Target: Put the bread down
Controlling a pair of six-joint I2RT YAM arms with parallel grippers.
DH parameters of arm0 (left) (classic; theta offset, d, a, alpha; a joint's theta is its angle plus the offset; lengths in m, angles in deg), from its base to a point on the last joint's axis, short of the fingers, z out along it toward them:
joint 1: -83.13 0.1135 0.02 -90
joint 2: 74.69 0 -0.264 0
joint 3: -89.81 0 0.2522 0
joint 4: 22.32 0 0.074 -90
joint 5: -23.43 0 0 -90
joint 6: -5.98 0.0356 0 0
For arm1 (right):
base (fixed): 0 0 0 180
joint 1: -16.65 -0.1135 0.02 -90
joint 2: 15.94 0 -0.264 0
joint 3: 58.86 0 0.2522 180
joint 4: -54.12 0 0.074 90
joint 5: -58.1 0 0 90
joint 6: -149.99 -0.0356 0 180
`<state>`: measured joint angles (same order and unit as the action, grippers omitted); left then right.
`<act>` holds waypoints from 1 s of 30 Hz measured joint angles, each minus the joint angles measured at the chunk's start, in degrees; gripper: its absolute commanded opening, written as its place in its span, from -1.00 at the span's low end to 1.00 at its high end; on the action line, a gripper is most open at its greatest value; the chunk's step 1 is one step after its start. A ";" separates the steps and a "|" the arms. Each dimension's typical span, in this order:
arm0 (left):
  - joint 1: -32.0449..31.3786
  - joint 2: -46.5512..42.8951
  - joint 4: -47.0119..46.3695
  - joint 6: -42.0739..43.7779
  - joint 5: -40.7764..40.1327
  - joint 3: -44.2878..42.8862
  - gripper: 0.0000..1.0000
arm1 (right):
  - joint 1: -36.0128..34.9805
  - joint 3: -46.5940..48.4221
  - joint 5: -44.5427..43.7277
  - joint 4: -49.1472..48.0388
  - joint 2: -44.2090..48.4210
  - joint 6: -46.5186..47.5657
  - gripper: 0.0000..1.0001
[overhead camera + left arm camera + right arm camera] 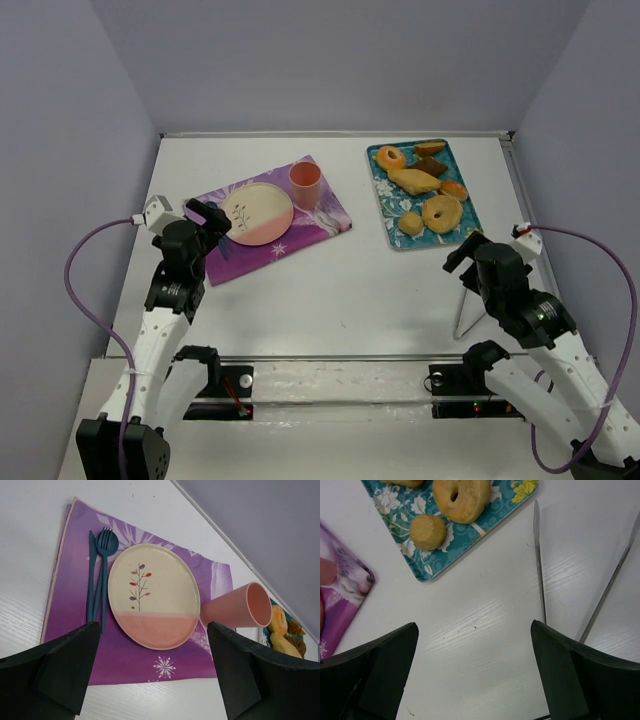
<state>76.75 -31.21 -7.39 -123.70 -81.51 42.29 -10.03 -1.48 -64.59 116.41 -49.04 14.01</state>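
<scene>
The bread, a small round golden bun (410,222), lies at the near left corner of the teal floral tray (392,205). In the right wrist view the bun (427,531) sits beside a ring donut (461,499). The cream-and-pink plate (258,214) rests on the purple placemat (322,230), also in the left wrist view (154,601). My right gripper (462,252) is open and empty over bare table, near the tray's front corner. My left gripper (210,218) is open and empty at the placemat's left edge.
An orange cup (305,185) stands right of the plate. A blue fork and knife (98,575) lie left of the plate. The tray also holds donuts, an elongated loaf (414,181) and brown pieces. Metal tongs (468,308) lie near my right arm.
</scene>
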 measured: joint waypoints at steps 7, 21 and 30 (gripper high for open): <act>0.00 4.26 -2.21 0.85 1.55 1.38 0.98 | 0.00 2.84 0.55 6.40 -5.62 -3.21 1.00; 0.00 8.81 -3.17 2.58 2.14 1.38 0.98 | 16.59 1.33 6.75 8.68 -18.73 -1.57 1.00; 0.00 8.85 -3.19 2.84 0.42 1.38 0.98 | 24.94 -1.07 15.69 5.11 -31.65 4.59 1.00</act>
<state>76.75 -22.35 -10.58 -120.86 -81.10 43.67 14.91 -2.56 -48.90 121.52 -80.69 18.60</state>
